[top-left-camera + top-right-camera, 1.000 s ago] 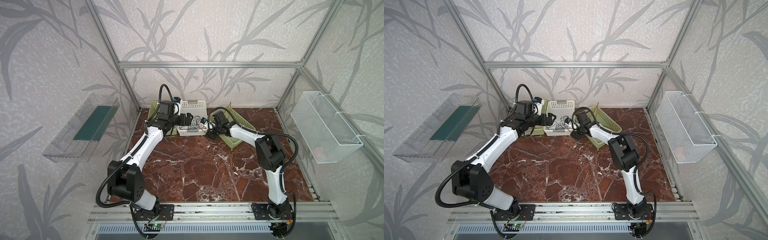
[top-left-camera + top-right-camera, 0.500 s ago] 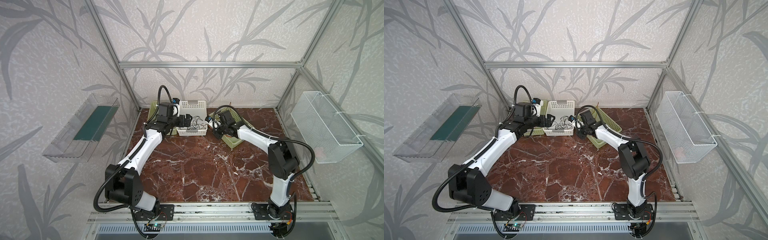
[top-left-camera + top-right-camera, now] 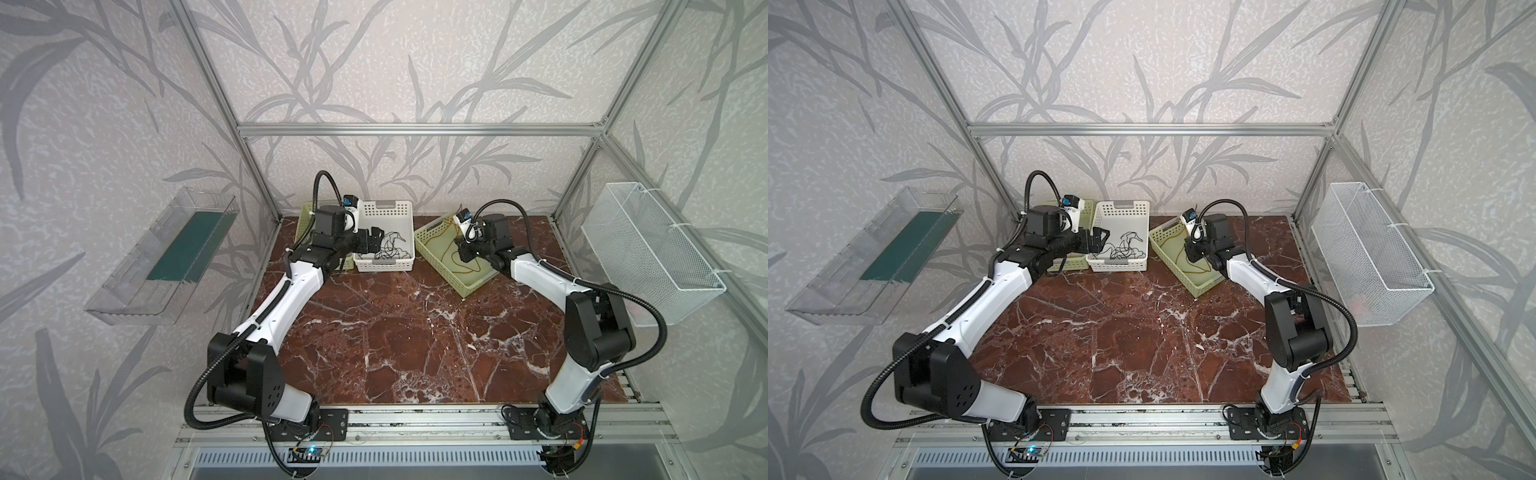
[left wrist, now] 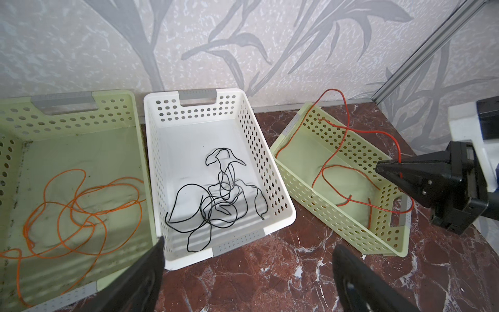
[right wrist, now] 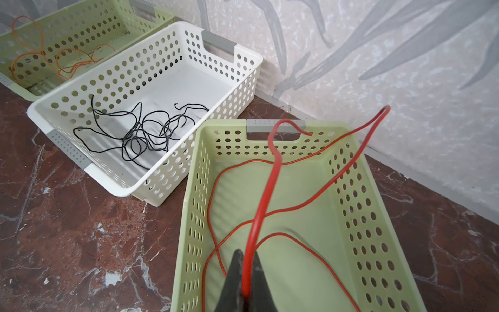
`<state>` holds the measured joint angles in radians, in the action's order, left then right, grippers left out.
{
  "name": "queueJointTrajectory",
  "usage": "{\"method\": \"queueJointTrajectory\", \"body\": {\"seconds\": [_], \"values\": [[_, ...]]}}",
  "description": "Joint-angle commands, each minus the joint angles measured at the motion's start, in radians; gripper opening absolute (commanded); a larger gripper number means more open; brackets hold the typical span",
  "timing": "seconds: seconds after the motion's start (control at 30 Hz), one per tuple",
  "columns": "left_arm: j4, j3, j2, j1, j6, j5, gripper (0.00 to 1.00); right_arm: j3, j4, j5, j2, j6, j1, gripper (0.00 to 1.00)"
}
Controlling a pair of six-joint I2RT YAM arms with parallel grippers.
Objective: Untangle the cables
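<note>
Nearest, bare marble table point(image 3: 395, 332). Past it, askew on the right, right basket point(image 5: 195, 189), long axis slanting back toward the white basket point(image 4: 198, 110). Over it, right gripper point(image 5: 246, 263): clamped fully shut on the red cable point(image 5: 276, 168). Thin, glossy, thread-like; climbs from the tips along the basket's length toward the rear wall, arches above the far rim and hooks back down by the far handle. Elsewhere sprawls in wide loose loops over the basket floor, with one loop rising past the far right corner. To the left, left gripper point(image 4: 249, 244): spread wide, nothing between the fingers, at the white basket's left side. Inside that basket, black cable point(image 4: 221, 200): equally thin, bunched into a knotted heap of small loops, no single heading, free ends straying toward the side walls. Farthest left, against the rear wall, left basket point(image 4: 81, 118) with the orange cable point(image 4: 87, 222): flat overlapping loops across the floor, one strand trailing toward the near end.
</note>
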<state>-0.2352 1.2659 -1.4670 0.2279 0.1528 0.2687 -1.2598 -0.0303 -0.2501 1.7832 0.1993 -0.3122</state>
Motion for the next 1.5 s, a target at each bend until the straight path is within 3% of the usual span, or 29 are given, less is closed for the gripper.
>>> {"method": "queueJointTrajectory", "body": {"seconds": [0.0, 0.03, 0.1, 0.3, 0.37, 0.4, 0.63, 0.73, 0.87, 0.97, 1.1, 1.2, 1.27, 1.3, 1.33, 1.4, 1.47], "values": [[0.025, -0.029, 0.04, -0.006, -0.01, -0.033, 0.97, -0.019, 0.039, -0.055, 0.059, 0.022, -0.003, 0.0], [0.028, -0.04, 0.046, -0.006, -0.013, -0.041, 0.97, -0.017, 0.044, -0.043, 0.077, 0.018, -0.004, 0.0], [0.038, -0.069, 0.061, -0.01, -0.016, -0.055, 0.97, -0.014, 0.05, 0.001, 0.109, -0.005, -0.002, 0.12], [0.048, -0.161, 0.118, -0.036, -0.014, -0.084, 0.97, -0.008, 0.056, 0.08, 0.075, -0.045, -0.002, 0.64], [0.052, -0.19, 0.145, -0.049, -0.017, -0.097, 0.97, 0.006, 0.036, 0.086, 0.031, -0.044, -0.002, 0.94], [0.059, -0.205, 0.157, -0.055, -0.016, -0.11, 0.98, 0.008, 0.037, 0.083, 0.012, -0.041, -0.002, 0.99], [0.236, -0.428, 0.259, -0.136, -0.066, -0.294, 0.99, 0.133, 0.053, 0.046, -0.203, -0.07, -0.002, 0.99], [0.362, -0.554, 0.268, -0.169, -0.066, -0.426, 0.99, 0.263, 0.013, 0.11, -0.308, -0.084, 0.001, 0.99], [0.546, -0.708, 0.259, -0.193, -0.142, -0.464, 0.99, 0.47, -0.096, 0.207, -0.427, -0.09, 0.07, 0.99], [0.798, -0.843, 0.233, -0.214, -0.137, -0.475, 0.99, 0.63, -0.24, 0.234, -0.475, -0.134, 0.164, 0.99], [1.054, -0.931, 0.105, -0.224, -0.155, -0.433, 1.0, 0.793, -0.554, 0.182, -0.437, -0.089, 0.209, 0.99], [1.039, -0.897, 0.04, -0.227, -0.155, -0.348, 1.0, 0.824, -0.675, 0.14, -0.329, -0.071, 0.214, 0.99], [1.234, -0.948, -0.068, -0.225, -0.187, -0.299, 0.99, 0.879, -0.875, 0.116, -0.238, -0.06, 0.214, 0.99], [1.312, -0.952, -0.106, -0.228, -0.187, -0.309, 0.99, 0.909, -0.978, 0.125, -0.208, -0.062, 0.214, 0.99], [1.273, -0.939, -0.099, -0.225, -0.173, -0.354, 0.99, 0.933, -1.037, 0.118, -0.197, -0.06, 0.213, 0.99], [1.191, -0.914, -0.078, -0.225, -0.154, -0.4, 0.99, 0.92, -0.946, 0.098, -0.236, -0.047, 0.213, 0.99], [1.215, -0.898, -0.108, -0.226, -0.148, -0.412, 0.99, 0.896, -0.868, 0.09, -0.257, -0.04, 0.214, 0.99]]}}
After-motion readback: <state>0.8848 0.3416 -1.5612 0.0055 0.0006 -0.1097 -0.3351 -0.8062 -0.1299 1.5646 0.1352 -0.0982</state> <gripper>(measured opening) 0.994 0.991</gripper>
